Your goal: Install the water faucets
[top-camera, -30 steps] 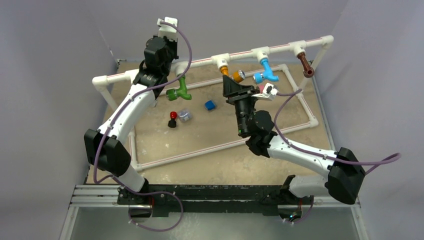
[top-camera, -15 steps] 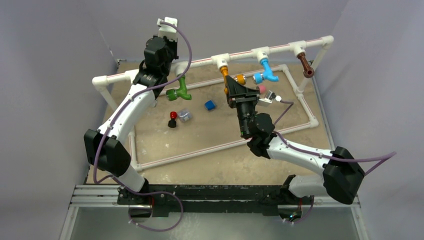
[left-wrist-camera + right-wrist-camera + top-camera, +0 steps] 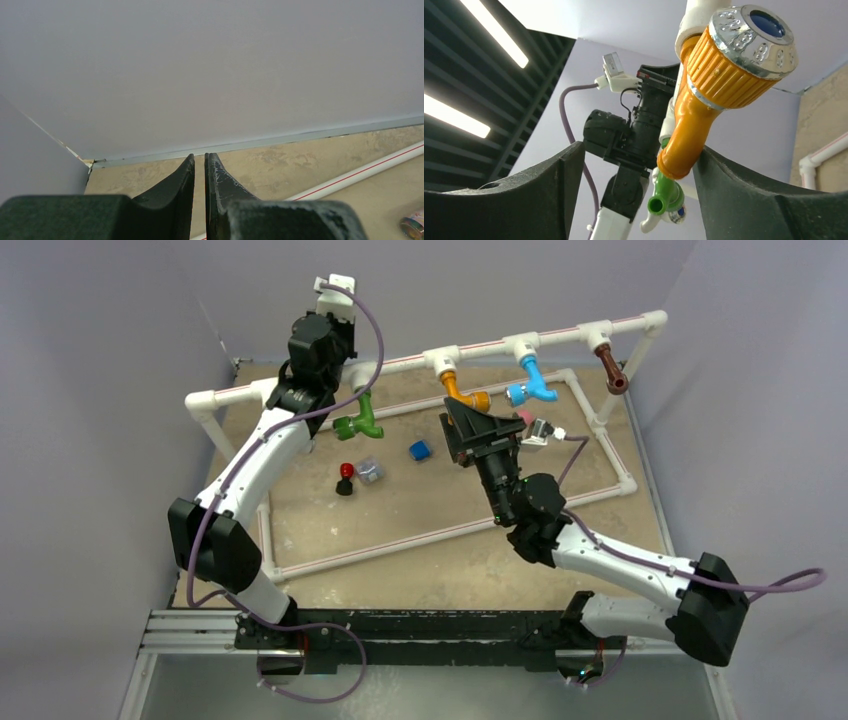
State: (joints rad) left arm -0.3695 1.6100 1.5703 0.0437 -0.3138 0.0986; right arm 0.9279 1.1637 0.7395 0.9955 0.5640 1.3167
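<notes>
Five water faucets hang from the raised white pipe rail (image 3: 480, 348): white, green (image 3: 360, 422), orange (image 3: 463, 395), blue (image 3: 530, 386) and brown (image 3: 611, 370). My right gripper (image 3: 470, 426) sits just below the orange faucet (image 3: 704, 110), open, its jaws wide on either side of the spout and not clamping it. The right finger (image 3: 744, 190) is close to the spout. Beyond it shows the green faucet (image 3: 665, 197). My left gripper (image 3: 199, 156) is shut on nothing and points toward the back wall, near the rail's left end; in the top view its fingers hide under the wrist (image 3: 320, 340).
On the sandy floor lie a red-and-black piece (image 3: 345, 478), a clear grey piece (image 3: 370, 470) and a blue cube (image 3: 420, 450). A pink piece (image 3: 524, 417) sits beside my right wrist. A low white pipe frame (image 3: 440, 532) rings the floor.
My right gripper has opened and let go of the orange faucet, which stays hanging from its tee. The right arm has shifted slightly. The left arm has not moved.
</notes>
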